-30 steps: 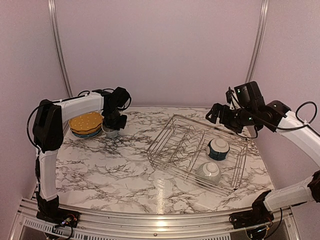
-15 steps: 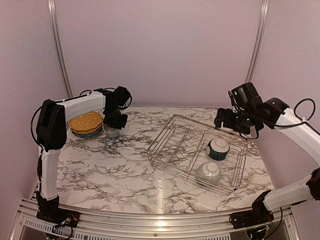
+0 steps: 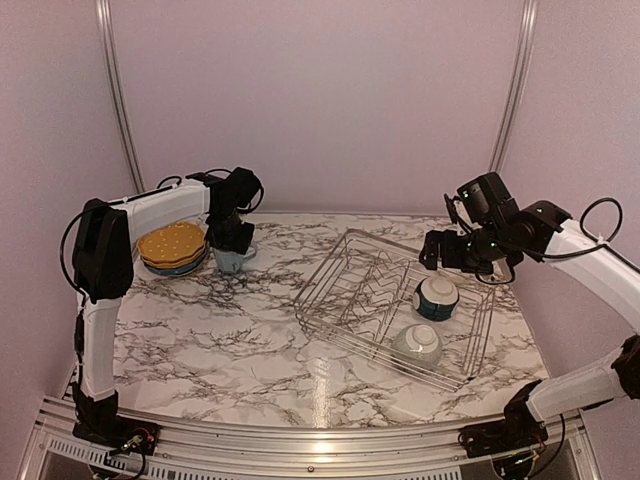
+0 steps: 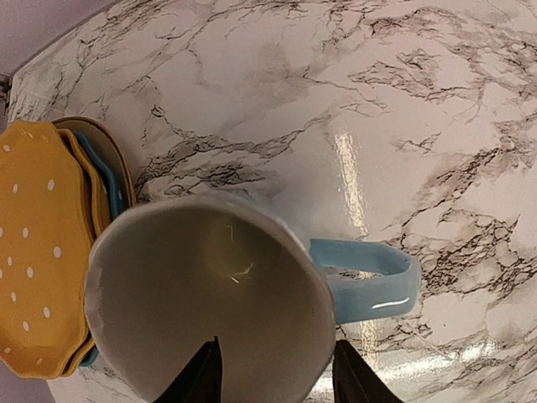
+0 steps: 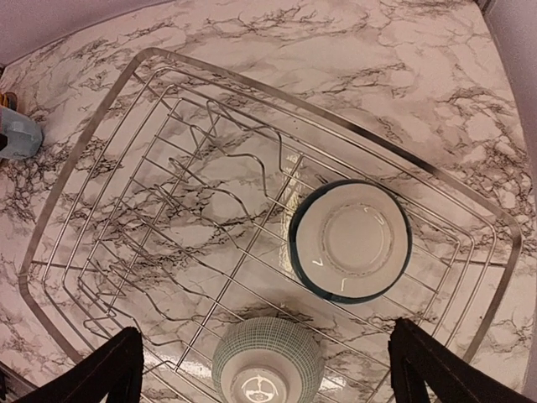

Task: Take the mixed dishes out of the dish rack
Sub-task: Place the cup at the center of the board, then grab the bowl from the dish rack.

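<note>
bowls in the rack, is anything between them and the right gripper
Nothing visible is in the way. The right gripper hangs open over the rack. The patterned bowl and the dark-rimmed bowl sit uncovered inside it. The upright dividers stand off to one side of both.

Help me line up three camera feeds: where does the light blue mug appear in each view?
Top external: the light blue mug stands far left on the table, right of the yellow-topped plate stack.
Left wrist: it fills the centre, handle pointing right.
Right wrist: a sliver at the left edge, outside the dish rack.
Shared landmark: the yellow-topped plate stack, left of the mug in top external and left wrist.
</note>
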Robot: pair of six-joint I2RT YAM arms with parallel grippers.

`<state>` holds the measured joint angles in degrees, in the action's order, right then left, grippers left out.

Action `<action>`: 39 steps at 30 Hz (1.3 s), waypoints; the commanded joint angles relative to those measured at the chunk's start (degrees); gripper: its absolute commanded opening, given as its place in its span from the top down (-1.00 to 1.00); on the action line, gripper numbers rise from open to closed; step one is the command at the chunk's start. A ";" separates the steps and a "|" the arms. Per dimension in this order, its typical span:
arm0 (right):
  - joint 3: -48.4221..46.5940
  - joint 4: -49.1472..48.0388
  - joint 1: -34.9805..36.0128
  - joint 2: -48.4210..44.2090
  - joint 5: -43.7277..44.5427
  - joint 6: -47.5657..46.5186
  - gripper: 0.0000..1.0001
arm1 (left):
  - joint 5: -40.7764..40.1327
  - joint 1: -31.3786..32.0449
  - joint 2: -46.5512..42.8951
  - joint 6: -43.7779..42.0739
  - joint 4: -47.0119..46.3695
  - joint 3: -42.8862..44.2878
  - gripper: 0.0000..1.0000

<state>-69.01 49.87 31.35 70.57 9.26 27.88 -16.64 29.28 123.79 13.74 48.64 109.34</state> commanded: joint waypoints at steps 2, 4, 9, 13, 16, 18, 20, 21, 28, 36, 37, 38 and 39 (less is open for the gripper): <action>0.02 -0.54 0.72 -0.79 -0.48 -0.87 -0.97 | -0.96 -0.78 -0.30 -1.40 2.62 2.69 0.01; -0.20 -0.79 0.68 -1.16 -0.43 -0.89 -0.97 | -0.93 -0.86 0.06 -1.49 2.97 3.74 -0.02; 0.22 -1.13 0.72 -1.25 -1.07 -1.32 -0.97 | 1.28 -0.88 -0.57 -2.38 2.99 5.10 -0.18; 0.97 -0.09 1.13 -0.06 -1.20 -2.05 -0.97 | 2.90 -0.87 -2.31 -2.83 2.89 4.86 -0.35; 1.56 1.55 2.08 1.42 -1.05 -2.23 -0.97 | 4.71 -0.88 -4.89 -2.56 2.77 4.22 -0.47; 2.25 2.53 2.87 2.20 -1.08 -2.22 -0.97 | 5.90 -0.89 -7.23 -2.39 2.45 3.85 -0.54; 3.03 3.17 4.12 2.67 -1.25 -2.02 -0.97 | 7.37 -0.76 -9.49 -2.40 2.13 3.78 -0.59; 3.47 3.36 4.83 2.87 -1.50 -1.83 -0.97 | 8.18 -0.80 -10.56 -2.30 1.85 3.78 -0.61; 6.92 6.05 10.13 4.31 -3.13 1.43 -0.93 | 15.88 0.25 -21.15 -0.67 -3.12 -1.31 -0.83; 13.09 4.11 11.58 3.26 -6.35 4.20 -0.69 | 26.50 2.02 -37.35 5.65 -20.66 -21.11 -0.97; 13.44 3.76 11.56 3.32 -6.38 4.16 -0.67 | 27.63 2.28 -39.12 6.90 -23.18 -23.63 -0.98; 13.61 3.48 11.56 3.53 -6.25 4.12 -0.65 | 28.50 2.54 -40.75 7.64 -26.20 -25.71 -0.98; 13.64 3.26 11.62 3.86 -6.08 4.07 -0.64 | 29.33 2.85 -42.01 8.44 -28.12 -27.67 -0.98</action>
<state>-55.55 54.08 42.37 74.48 3.77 30.72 6.57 31.35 86.46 17.87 32.42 88.03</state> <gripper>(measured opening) 0.828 0.988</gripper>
